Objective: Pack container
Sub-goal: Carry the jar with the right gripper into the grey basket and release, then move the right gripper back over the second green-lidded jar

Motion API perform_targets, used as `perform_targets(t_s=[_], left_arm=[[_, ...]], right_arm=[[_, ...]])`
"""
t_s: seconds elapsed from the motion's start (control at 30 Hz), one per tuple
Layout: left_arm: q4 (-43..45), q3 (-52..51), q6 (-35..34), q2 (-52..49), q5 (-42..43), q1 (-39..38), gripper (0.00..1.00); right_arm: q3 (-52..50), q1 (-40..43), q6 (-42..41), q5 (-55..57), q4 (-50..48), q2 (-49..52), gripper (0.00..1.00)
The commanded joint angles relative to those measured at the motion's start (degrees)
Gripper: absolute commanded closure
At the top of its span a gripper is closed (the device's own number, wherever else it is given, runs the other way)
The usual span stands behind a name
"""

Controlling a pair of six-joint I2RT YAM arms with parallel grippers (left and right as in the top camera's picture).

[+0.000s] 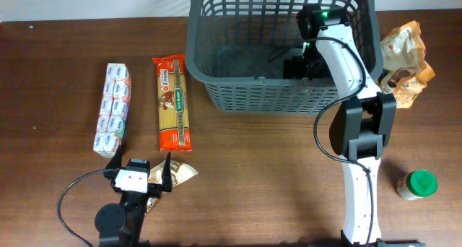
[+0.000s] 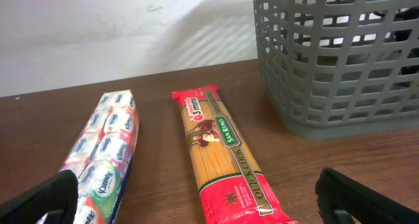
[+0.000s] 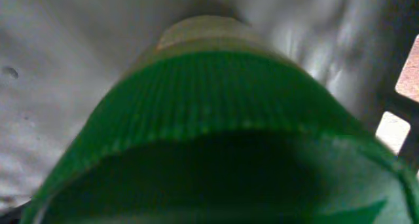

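The dark grey slotted basket point(image 1: 216, 52) stands at the back centre of the table; its wall also shows in the left wrist view point(image 2: 334, 60). My right gripper point(image 1: 297, 65) reaches down inside it. In the right wrist view a green ribbed lid of a jar point(image 3: 216, 119) fills the frame against the basket's grey floor and hides the fingers. My left gripper point(image 1: 141, 171) is open and empty at the front left, its fingertips wide apart point(image 2: 196, 207), raised over the table.
A spaghetti packet point(image 1: 172, 102) point(image 2: 226, 158) and a tissue multipack point(image 1: 113, 110) point(image 2: 105, 152) lie left of the basket. A small brown packet point(image 1: 182, 175) lies by the left gripper. A brown snack bag point(image 1: 404, 63) sits right of the basket. A green-lidded jar point(image 1: 417, 185) stands at the front right.
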State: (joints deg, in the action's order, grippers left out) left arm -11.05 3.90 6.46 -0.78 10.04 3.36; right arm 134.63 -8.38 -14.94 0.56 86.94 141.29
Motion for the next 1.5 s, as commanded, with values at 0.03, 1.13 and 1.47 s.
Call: perform_targets(t_s=[0.03, 1.13, 1.47], left_arm=[[0.2, -0.5, 0.9, 0.5, -0.4, -0.1, 0.01], [0.2, -0.5, 0.9, 0.5, -0.4, -0.1, 0.01], [0.2, -0.5, 0.9, 0.5, -0.4, -0.1, 0.01]], right_arm=[[6.1, -0.2, 1.2, 0.1, 2.2, -0.5, 0.01], [0.1, 31.3, -11.1, 7.8, 10.4, -50.5, 0.01], [-33.7, 42.2, -17.1, 7.8, 8.2, -63.1, 0.01]])
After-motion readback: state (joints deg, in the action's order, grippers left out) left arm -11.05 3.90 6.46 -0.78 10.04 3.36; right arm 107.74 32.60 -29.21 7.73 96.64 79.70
